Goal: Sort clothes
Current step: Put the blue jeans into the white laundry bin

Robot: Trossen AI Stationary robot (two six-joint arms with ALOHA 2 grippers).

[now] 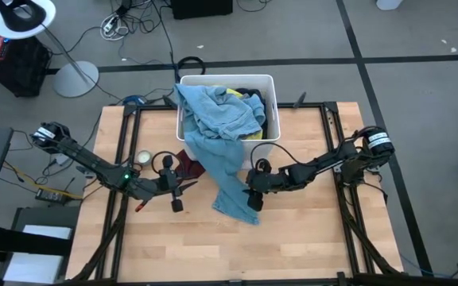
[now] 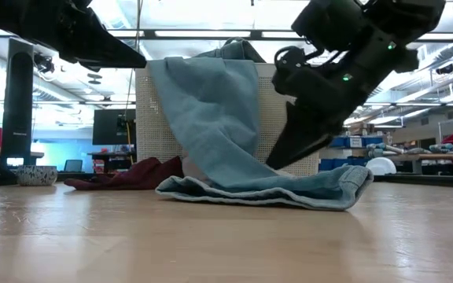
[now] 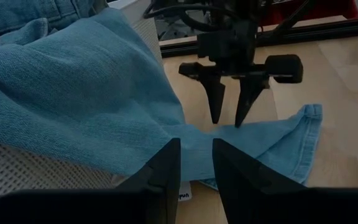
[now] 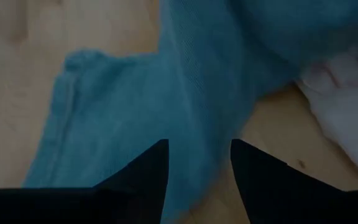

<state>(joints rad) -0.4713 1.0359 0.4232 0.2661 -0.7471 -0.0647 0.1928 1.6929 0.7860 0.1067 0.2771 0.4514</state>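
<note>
Since the light blue denim garment [image 1: 227,151] trails from the white bin [image 1: 269,83] at frame centre onto the desk [image 1: 308,238], the released right pincer [image 1: 254,193] above its hem could drag out more clothes.

Lt blue denim garment [image 1: 225,151] draped over bin's front wall, lower end crumpled flat on worktop. Maroon piece [image 1: 188,165] lies beside it. Yellow + dark clothes [image 1: 245,99] heaped inside bin.
</note>
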